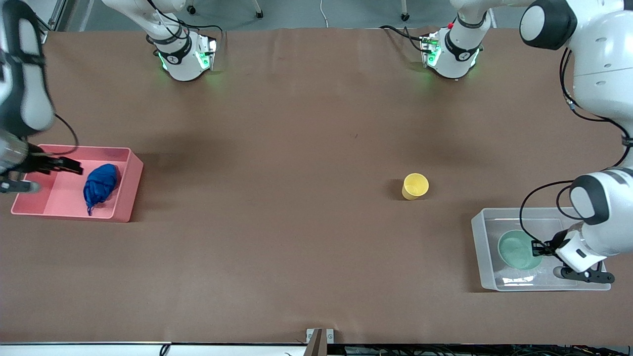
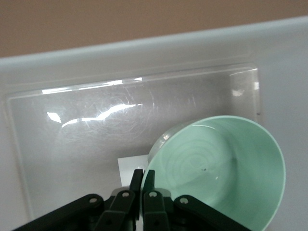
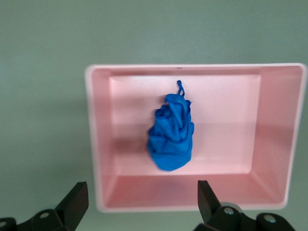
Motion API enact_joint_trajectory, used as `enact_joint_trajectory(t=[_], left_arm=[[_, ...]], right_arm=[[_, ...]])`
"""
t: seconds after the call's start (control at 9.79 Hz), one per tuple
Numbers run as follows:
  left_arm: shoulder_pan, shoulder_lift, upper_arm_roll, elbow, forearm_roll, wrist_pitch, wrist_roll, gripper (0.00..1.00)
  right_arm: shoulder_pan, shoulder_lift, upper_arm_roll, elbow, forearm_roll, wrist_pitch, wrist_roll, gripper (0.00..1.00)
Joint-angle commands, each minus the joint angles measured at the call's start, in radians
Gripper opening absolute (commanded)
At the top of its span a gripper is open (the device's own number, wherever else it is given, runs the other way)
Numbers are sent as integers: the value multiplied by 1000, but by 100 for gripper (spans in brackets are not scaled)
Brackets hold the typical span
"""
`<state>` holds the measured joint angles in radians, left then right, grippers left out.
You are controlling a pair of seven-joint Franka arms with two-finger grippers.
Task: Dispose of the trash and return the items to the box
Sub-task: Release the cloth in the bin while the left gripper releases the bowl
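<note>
The left end effector (image 1: 535,247) is moving over the clear box (image 1: 482,237), in the lower part of the front view at the left arm's end of the tabletop (image 1: 296,198). It is pinching the rim of the mint bowl (image 1: 514,249), which is hanging above the floor of the box. The left wrist view is showing what the front view is not: the end effector (image 2: 143,180) has its two fingers drawn almost together on the rim of the bowl (image 2: 221,168), the bowl is tilting with its opening toward the camera, and a white label (image 2: 129,168) is lying on the floor of the box (image 2: 96,53) beside it.

The right end effector (image 1: 69,165) is hovering over the pink bin (image 1: 131,183) at the right arm's end of the tabletop. The blue trash (image 1: 101,185) is lying in that bin. The right wrist view is looking straight down: the end effector (image 3: 139,192) is holding its fingers (image 3: 77,197) wide apart, gripping nothing, and the trash (image 3: 171,139) is resting mid-floor in the bin (image 3: 96,144), its thin tail showing.

The yellow cup (image 1: 414,186) is standing upright on the bare tabletop, farther from the front camera than the box. The tabletop is wearing a brown covering. Both arm bases are standing along the upper edge of the front view, with grey floor above them.
</note>
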<state>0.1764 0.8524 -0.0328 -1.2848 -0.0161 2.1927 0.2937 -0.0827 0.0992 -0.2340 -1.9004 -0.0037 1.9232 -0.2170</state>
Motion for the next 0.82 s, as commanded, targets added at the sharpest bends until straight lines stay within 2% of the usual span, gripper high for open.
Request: enact_joint_trajectory(t=[0.0, 0.1, 0.2, 0.41, 0.51, 0.61, 0.72], left_arm=[[-11, 37, 10, 12, 2, 4, -2, 6], [-14, 37, 10, 7, 1, 5, -8, 6], [-17, 31, 7, -11, -4, 4, -8, 7], [-17, 25, 5, -40, -5, 4, -8, 14], [-20, 25, 5, -42, -5, 4, -10, 27], [-20, 25, 5, -45, -4, 4, -13, 54], [-20, 5, 4, -45, -4, -7, -13, 75]], right_arm=[[-8, -80, 94, 99, 18, -169, 201, 100], [-18, -116, 154, 140, 18, -237, 278, 100], [-20, -128, 175, 221, 18, -336, 300, 100], [-20, -116, 171, 460, 14, -524, 285, 100], [-20, -108, 167, 496, 4, -545, 272, 100], [-17, -110, 165, 466, 2, -543, 219, 100], [-17, -114, 166, 430, 1, -530, 220, 100]])
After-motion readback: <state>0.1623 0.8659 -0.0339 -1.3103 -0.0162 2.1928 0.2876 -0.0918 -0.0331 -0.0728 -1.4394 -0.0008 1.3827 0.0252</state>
